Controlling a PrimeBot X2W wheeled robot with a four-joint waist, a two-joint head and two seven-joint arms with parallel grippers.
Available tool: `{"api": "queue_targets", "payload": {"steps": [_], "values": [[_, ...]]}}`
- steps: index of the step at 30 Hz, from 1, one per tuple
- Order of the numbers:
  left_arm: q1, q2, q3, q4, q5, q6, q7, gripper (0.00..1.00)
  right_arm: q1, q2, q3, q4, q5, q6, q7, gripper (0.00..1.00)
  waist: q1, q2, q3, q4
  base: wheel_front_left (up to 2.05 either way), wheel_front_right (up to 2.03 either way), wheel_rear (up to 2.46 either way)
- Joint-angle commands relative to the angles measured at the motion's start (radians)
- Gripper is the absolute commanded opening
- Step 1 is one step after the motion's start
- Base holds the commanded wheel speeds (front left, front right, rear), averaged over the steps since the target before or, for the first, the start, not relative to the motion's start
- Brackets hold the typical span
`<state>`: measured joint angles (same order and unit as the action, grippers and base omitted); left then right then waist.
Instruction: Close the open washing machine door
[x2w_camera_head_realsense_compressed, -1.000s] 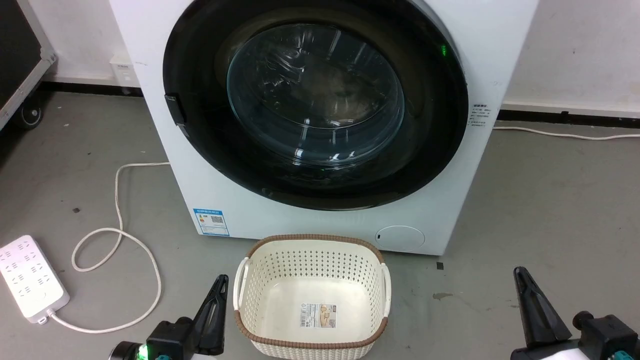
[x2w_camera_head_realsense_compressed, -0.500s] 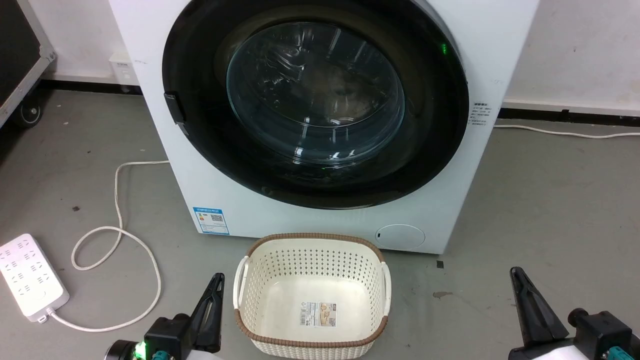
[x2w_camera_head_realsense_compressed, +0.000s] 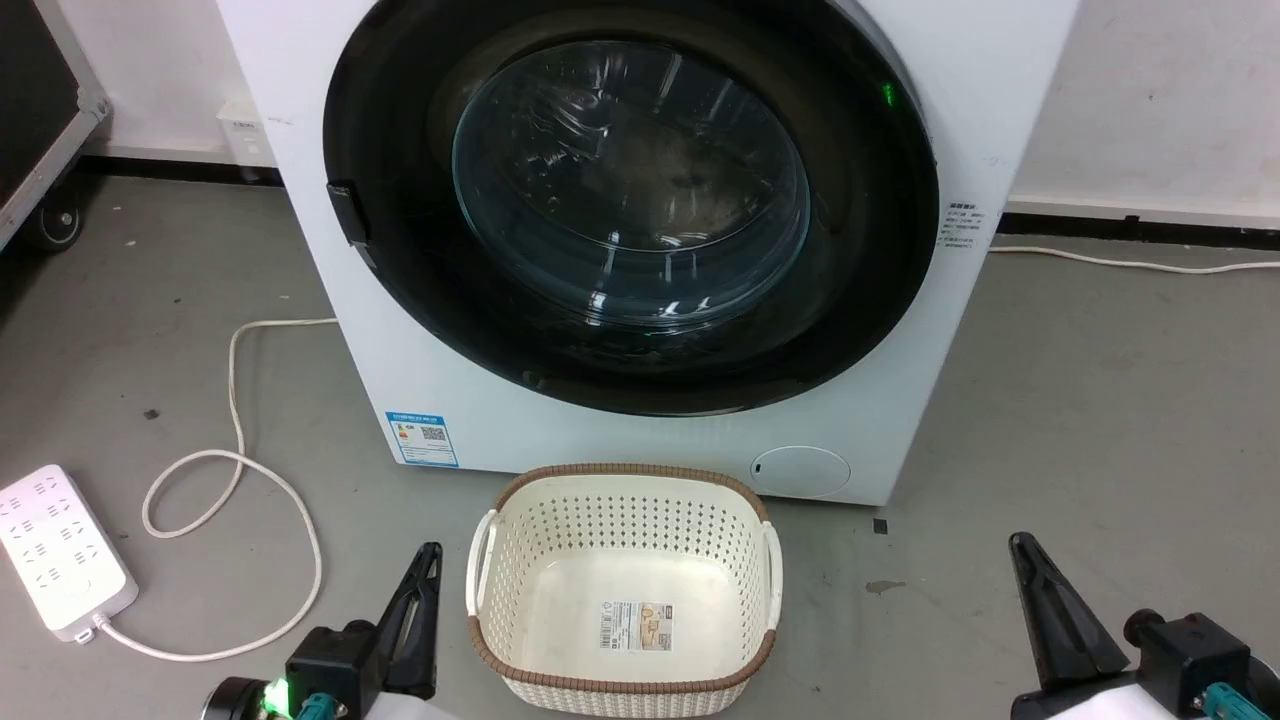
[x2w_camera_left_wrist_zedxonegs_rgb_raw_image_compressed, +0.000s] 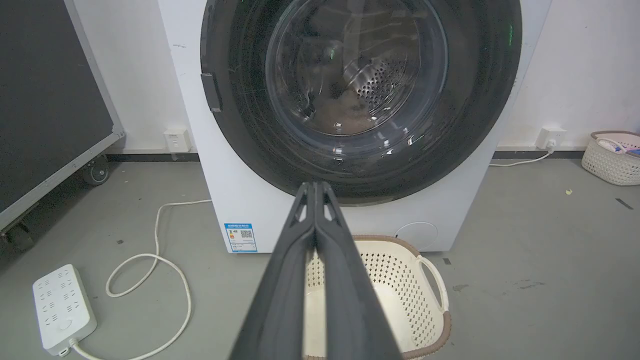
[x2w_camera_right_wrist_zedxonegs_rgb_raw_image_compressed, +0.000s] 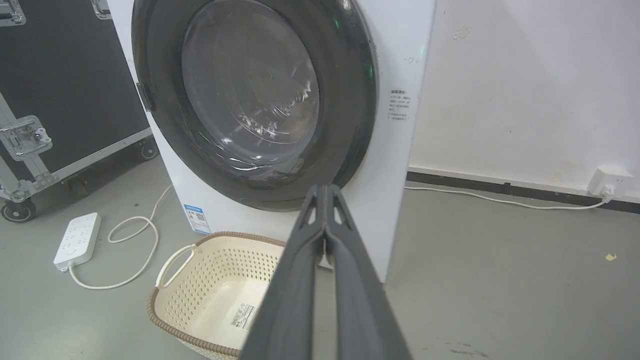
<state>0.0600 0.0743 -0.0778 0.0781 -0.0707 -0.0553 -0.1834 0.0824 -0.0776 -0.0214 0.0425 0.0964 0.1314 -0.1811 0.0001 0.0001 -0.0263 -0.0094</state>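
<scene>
A white power strip (x2w_camera_head_realsense_compressed: 62, 552) lies at far left. The left gripper (x2w_camera_head_realsense_compressed: 429, 558), fingers pressed together, hangs just beside a cream basket (x2w_camera_head_realsense_compressed: 625, 473). Behind the basket, the washing machine door (x2w_camera_head_realsense_compressed: 630, 200) sits flush against the washing machine (x2w_camera_head_realsense_compressed: 640, 440), seemingly latched. The right gripper (x2w_camera_head_realsense_compressed: 1021, 548), fingers likewise together, hangs at far right.

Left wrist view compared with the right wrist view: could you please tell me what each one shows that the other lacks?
Left wrist view: a second basket at the far right and a wall socket left of the washing machine. Right wrist view: a metal latch on the black case and the label inside the cream basket. Both: the machine, its door looking shut, and the power strip.
</scene>
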Motion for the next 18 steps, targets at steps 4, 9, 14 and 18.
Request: {"api": "queue_targets", "payload": {"steps": [4, 9, 14, 18], "values": [[-0.017, -0.004, 0.008, -0.008, 0.009, 0.006, 0.013, 0.0, -0.019, 0.008, 0.003, -0.009, -0.011, 0.0, 0.01, 0.0, 0.0, -0.0001, 0.001, 0.0, 0.0, 0.0, 0.0], [-0.019, -0.006, 0.012, -0.012, 0.013, 0.009, 0.023, 0.0, -0.023, 0.009, 0.004, -0.011, -0.016, 0.0, 0.02, 0.0, 0.0, -0.0001, 0.003, 0.001, 0.0, 0.0, 0.0], [-0.022, -0.007, 0.016, -0.017, 0.016, 0.012, 0.033, 0.0, -0.027, 0.01, 0.005, -0.013, -0.021, 0.0, 0.03, 0.0, 0.0, -0.0001, 0.004, 0.002, 0.0, 0.0, 0.0], [-0.024, -0.008, 0.02, -0.02, 0.019, 0.015, 0.042, 0.0, -0.03, 0.011, 0.006, -0.015, -0.025, 0.0, 0.039, 0.0, 0.0, -0.0001, 0.005, 0.002, 0.0, 0.0, 0.0]]}}
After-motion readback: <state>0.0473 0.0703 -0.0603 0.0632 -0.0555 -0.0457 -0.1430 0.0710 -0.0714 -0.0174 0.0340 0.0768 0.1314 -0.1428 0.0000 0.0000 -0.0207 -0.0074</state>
